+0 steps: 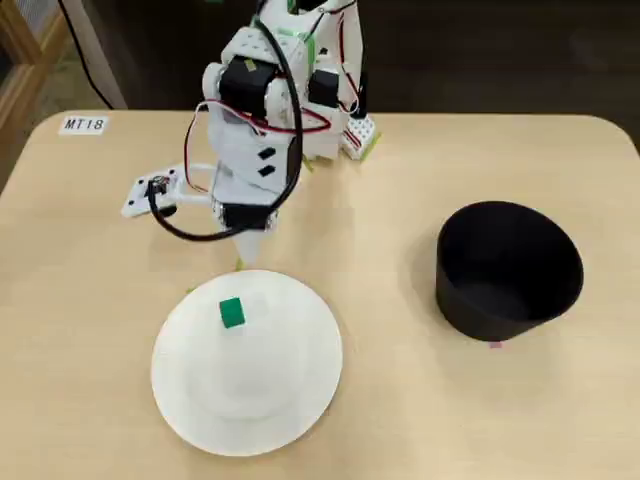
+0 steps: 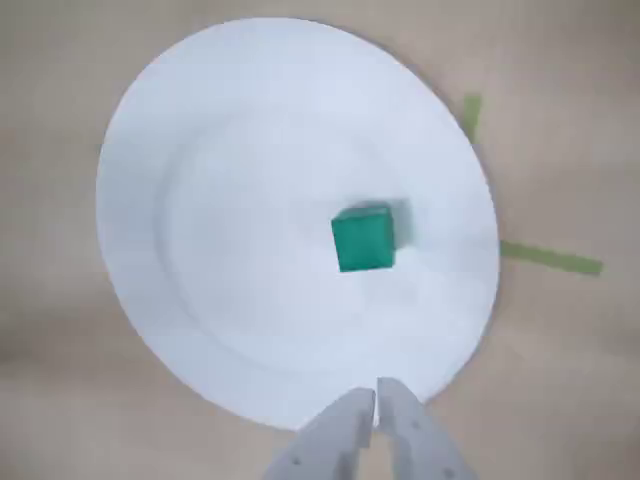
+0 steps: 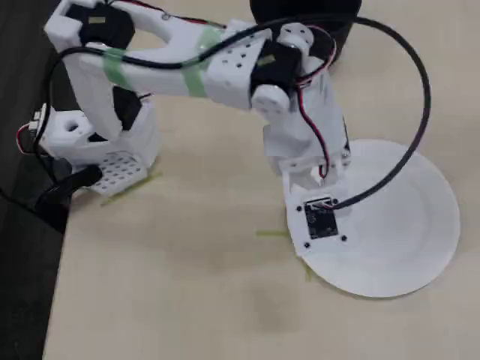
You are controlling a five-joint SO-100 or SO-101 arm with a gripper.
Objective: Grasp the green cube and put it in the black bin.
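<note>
My gripper (image 2: 376, 392) closed, empty, over near plate (image 2: 200, 330) rim. Open jaws, advance to straddle green cube (image 2: 363, 239), descend, then clamp.

A robotics lab: labelled tabletop (image 1: 400, 400) (tag (image 1: 82, 125) "MT18") with tape marks (image 2: 550, 258).

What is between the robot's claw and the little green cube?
Only bare white plate. The wrist view shows nothing else between the gripper and the green cube.
</note>
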